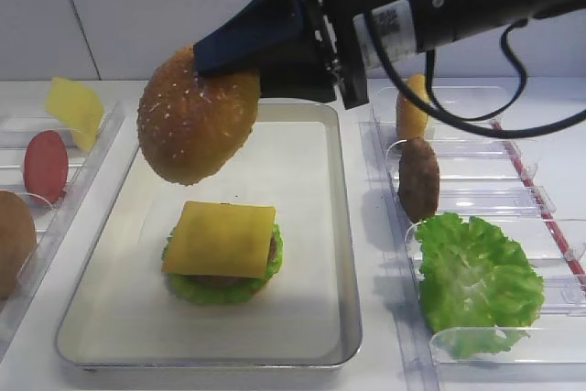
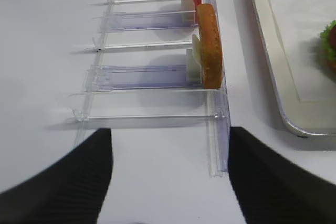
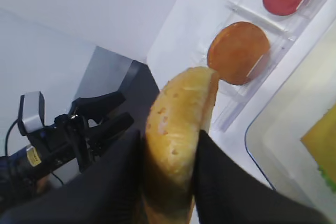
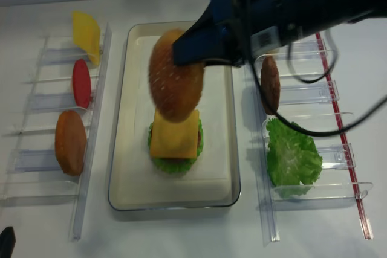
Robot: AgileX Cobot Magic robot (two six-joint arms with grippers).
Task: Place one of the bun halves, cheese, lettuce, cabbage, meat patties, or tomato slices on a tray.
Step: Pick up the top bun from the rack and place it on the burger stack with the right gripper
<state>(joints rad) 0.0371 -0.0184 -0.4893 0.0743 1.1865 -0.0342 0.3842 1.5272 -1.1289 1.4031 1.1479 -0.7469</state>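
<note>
My right gripper [image 1: 227, 63] is shut on a domed, sesame-speckled bun half [image 1: 197, 116], pinching it at its edge [image 3: 181, 114]. The bun hangs tilted in the air over the middle of the tray [image 1: 307, 171], above and a little behind a stack there. That stack has a yellow cheese [image 1: 220, 237] square on top and ruffled lettuce [image 1: 220, 290] at the bottom, with a brown patty edge [image 1: 274, 249] between them. My left gripper [image 2: 170, 148] is open and empty, well above the white table at the near end of the left rack.
The left clear rack [image 4: 91, 149] holds a cheese slice [image 1: 75, 109], a tomato slice [image 1: 46, 165] and a plain bun half [image 2: 209, 45]. The right rack [image 1: 549, 199] holds another bun piece [image 1: 412, 107], a meat patty [image 1: 419, 179] and a big lettuce leaf [image 1: 476, 281].
</note>
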